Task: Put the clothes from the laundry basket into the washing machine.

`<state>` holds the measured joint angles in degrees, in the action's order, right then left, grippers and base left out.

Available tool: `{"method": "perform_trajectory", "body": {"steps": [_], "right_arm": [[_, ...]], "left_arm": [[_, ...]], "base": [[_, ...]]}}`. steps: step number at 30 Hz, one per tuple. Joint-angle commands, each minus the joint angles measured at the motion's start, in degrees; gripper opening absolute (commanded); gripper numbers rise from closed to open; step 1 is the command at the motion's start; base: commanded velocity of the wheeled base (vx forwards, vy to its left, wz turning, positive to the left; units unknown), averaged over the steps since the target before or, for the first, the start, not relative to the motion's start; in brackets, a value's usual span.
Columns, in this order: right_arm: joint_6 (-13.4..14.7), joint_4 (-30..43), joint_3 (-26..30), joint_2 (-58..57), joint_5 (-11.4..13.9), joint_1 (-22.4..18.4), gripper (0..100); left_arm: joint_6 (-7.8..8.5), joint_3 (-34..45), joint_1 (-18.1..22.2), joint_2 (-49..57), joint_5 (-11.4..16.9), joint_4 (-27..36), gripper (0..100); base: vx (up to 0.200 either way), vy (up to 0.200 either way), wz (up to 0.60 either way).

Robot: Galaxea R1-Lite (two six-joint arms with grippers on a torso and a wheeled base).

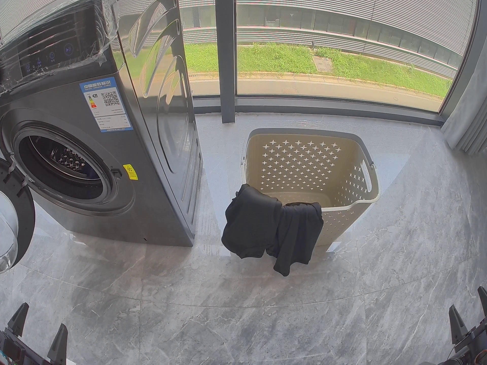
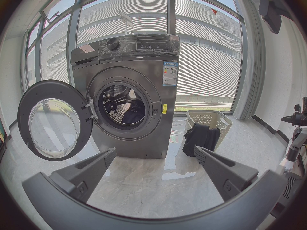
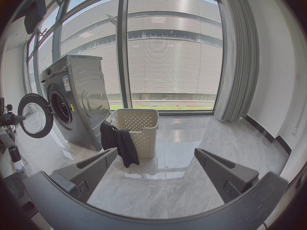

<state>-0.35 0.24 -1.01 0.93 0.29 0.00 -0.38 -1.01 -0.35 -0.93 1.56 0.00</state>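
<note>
**Over the basket's near rim: one dark garment waiting to be fetched**

Across the near rim of the laundry basket (image 1: 304, 160) hangs a dark garment (image 1: 271, 229), part inside and part trailing toward the floor (image 1: 253, 310). Just to its left stands the washing machine (image 1: 152, 143), its door (image 2: 51, 122) swung wide and the drum mouth (image 1: 66, 167) exposed; something dark, cloth I judge, lies inside already. I read this as the start of a fetch. The next move calls for taking an arm forward and down onto the bunched fabric at the rim, pinching plenty so it cannot slip, then carrying it left to the drum. My left gripper (image 1: 41, 318) and right gripper (image 1: 466, 300) sit low and well back from the basket, pointing forward; fingers on both are spread wide, holding nothing.
</note>
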Motion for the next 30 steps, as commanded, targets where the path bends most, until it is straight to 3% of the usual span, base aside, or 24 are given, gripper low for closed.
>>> {"method": "perform_trajectory", "body": {"steps": [1, 20, 25, 27, 30], "right_arm": [[0.0, 0.0, 0.9, -0.8, 0.1, 0.0, 100], [0.2, -0.1, 0.9, -0.8, 0.1, 0.0, 100], [0.1, -3.0, -5.4, -0.5, 0.0, -0.2, 100], [0.0, -0.9, -9.3, 0.3, 0.1, -0.3, 100], [-0.1, 1.3, -10.2, 2.0, 0.9, -0.2, 100]], "left_arm": [[-0.06, 1.0, -0.1, 0.8, 0.0, 0.0, 100], [0.03, 1.0, 0.0, 0.8, 0.0, 0.0, 100], [-0.06, 1.0, 0.0, 0.8, 0.0, 0.0, 100], [-0.06, 1.0, 0.0, 0.8, 0.0, 0.0, 100], [-0.06, 1.0, 0.0, 0.8, 0.0, 0.0, 100]], "base": [[0.200, 0.000, 0.00], [0.021, 0.000, 0.00], [0.000, -0.120, 0.00], [0.000, 0.000, 0.00], [0.000, 0.000, 0.00]]}}
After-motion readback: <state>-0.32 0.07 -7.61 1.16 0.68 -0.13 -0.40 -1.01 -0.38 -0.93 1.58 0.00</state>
